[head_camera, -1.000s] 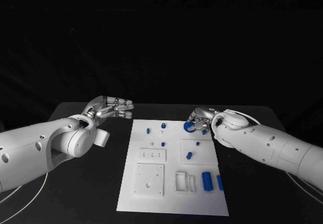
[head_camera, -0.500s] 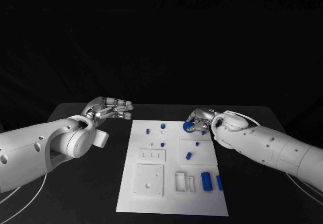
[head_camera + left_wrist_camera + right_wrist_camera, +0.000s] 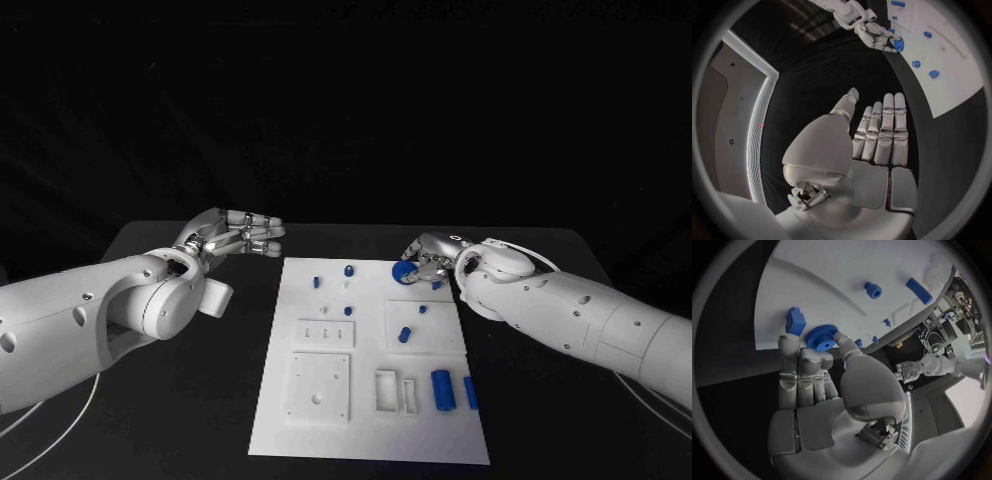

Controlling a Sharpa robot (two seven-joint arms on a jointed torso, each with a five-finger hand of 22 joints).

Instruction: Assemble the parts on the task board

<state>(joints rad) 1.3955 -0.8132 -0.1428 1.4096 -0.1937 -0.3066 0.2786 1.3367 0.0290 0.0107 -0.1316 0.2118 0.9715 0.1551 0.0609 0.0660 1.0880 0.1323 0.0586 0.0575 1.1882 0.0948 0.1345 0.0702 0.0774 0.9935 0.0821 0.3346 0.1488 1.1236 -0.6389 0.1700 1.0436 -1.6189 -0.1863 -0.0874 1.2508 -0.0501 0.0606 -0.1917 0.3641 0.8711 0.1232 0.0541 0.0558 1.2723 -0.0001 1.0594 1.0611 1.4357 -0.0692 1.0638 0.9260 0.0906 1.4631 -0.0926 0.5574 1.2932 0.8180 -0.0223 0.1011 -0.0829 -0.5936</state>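
Right robot hand (image 3: pixel 427 258) pinches blue gear (image 3: pixel 821 337) over task board (image 3: pixel 369 420); left robot hand (image 3: pixel 240 232) wide, holding nothing.

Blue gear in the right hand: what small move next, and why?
Probably lower the right hand a little to seat the blue gear on the white board. The fingers pinch the gear at the board's far right corner, beside a blue block; whether it already touches is unclear. The left hand hovers open, off the board.

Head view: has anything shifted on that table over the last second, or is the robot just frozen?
Almost nothing. The right hand still pinches the blue gear at the task board's far right edge, with no visible travel. The left hand stays beside the board, holding nothing, fingers straight. The other blue parts lie where they were.
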